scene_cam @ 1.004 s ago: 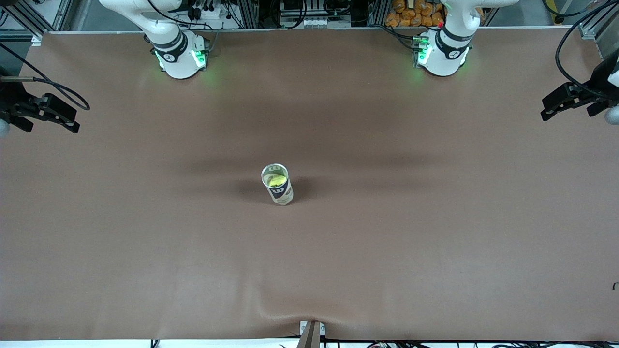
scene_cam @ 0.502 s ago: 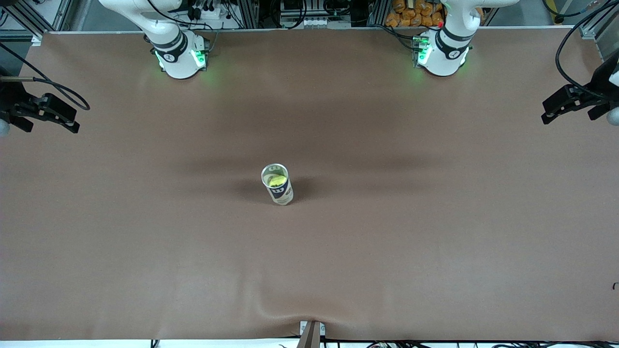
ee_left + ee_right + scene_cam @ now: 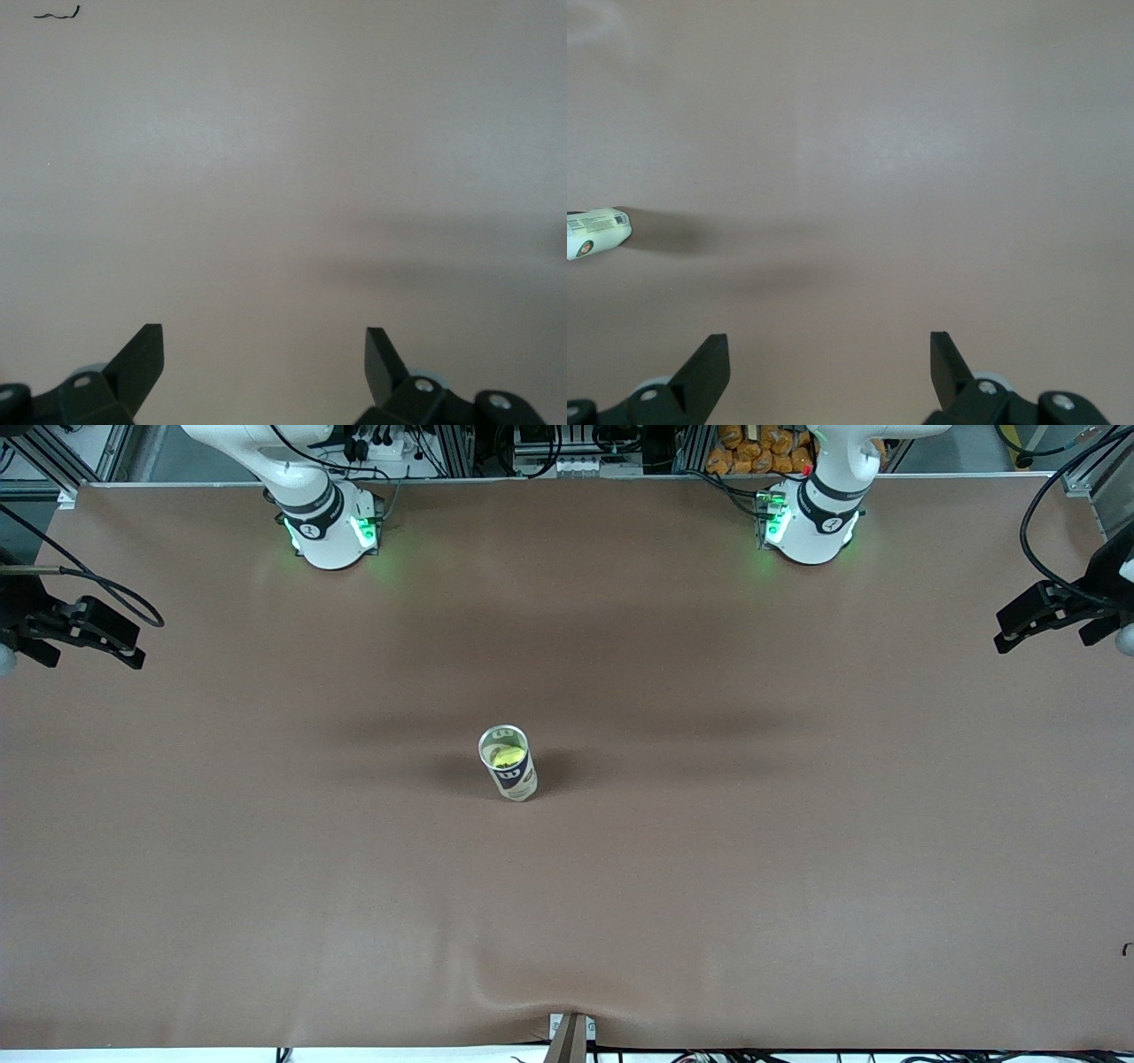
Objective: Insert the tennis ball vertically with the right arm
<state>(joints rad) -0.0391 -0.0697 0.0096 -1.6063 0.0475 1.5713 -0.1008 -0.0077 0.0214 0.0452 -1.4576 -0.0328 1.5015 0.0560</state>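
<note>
Front view shows the tennis ball (image 3: 508,755) sitting inside the tube (image 3: 508,763), a slim can with a dark band and a white logo around its upper part and a pale lower part, standing upright near the middle of the table (image 3: 797,886) with its open mouth facing up; the yellow-green of the ball is visible through that mouth, a little below the rim. The tube stands alone on the brown surface, casting a soft shadow toward the left arm's end of the table, and nothing touches it. The right gripper (image 3: 133,657) hangs over the edge of the table at the right arm's end, well apart from the tube; in the right wrist view its two dark fingers (image 3: 709,363) stand spread wide with only bare brown table between them, holding nothing, and the pale end of the tube (image 3: 598,232) shows at the border of that picture, far from the fingers. The left gripper (image 3: 999,641) waits over the table's edge at the left arm's end, likewise far from the tube; the left wrist view shows its fingers (image 3: 143,352) parted just as wide and empty, over plain tabletop, with a small dark squiggle (image 3: 57,13) lying on the surface. Both white arm bases, the right arm's base (image 3: 330,531) and the left arm's base (image 3: 811,527), glow green.
</note>
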